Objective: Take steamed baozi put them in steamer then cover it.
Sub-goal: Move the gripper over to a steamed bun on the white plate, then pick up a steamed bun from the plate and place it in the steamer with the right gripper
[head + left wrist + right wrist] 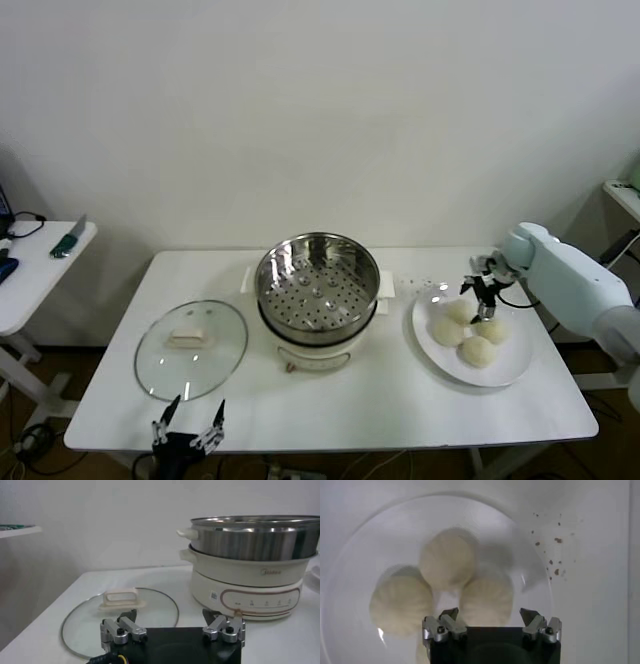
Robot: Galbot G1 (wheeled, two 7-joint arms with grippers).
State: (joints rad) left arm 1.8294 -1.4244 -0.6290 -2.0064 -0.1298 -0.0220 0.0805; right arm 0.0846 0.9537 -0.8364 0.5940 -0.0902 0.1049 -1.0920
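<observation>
A white table [330, 400] carries everything, and the steamer [317, 285] stands at its middle, a shiny steel basket with a perforated bottom on a white pot base; the basket holds nothing. It lies between the two grippers, well apart from each. On the robot's left of it the cover [191, 348] lies flat on the table, a clear glass lid with a pale bar handle on top, just beyond the left gripper [189, 421], which hangs low at the table's near edge; in the left wrist view the lid [120, 620] spreads directly ahead of the jaws, which stand wide with nothing between them, and the steamer [252, 560] rises farther off to one side. On the robot's right a white plate [505, 372] holds the baozi [470, 335], four cream-white buns huddled together and touching. The right gripper [484, 301] hangs over the far part of the cluster, pointing down, jaws wide and holding nothing; from its wrist camera three buns [447, 560] show plainly below and ahead of the jaws, one of them straight under the gap, and the fourth only peeks out beside the gripper body. A few dark specks [550, 555] dot the table beyond the plate's rim, off to the side of the jaws.
</observation>
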